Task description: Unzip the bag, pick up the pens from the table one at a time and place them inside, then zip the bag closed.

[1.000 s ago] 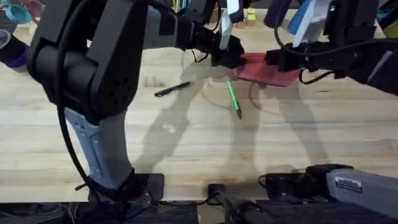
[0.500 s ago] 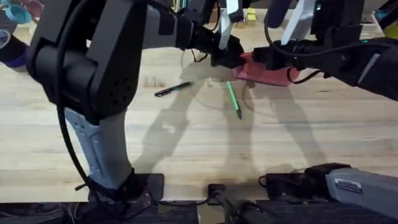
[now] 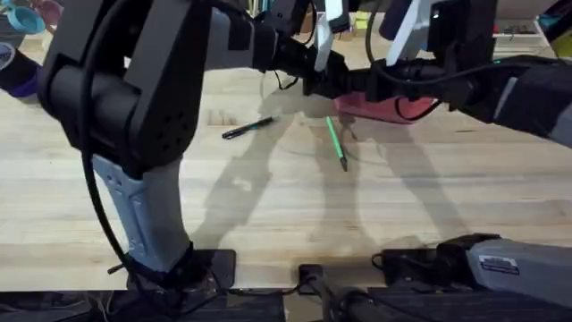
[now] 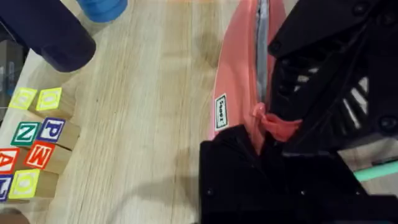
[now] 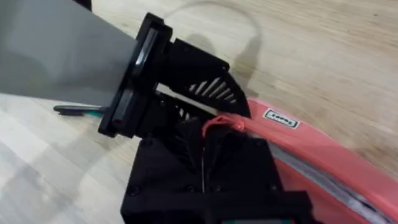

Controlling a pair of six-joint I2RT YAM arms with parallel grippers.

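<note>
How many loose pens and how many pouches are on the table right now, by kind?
Slim black pen: 1
Bright green pen: 1
Coral-pink fabric zip pouch: 1
Total: 3

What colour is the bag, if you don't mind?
Coral pink, the bag shows best in the left wrist view.

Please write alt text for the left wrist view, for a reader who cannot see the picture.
A coral-pink bag lies on a light-wood table, its zipper partly open, with the left gripper at its near end, pinching a pink tab. The other arm's black gripper sits over the bag beside it. Lettered wooden blocks and a blue cylinder stand off to one side.
</note>
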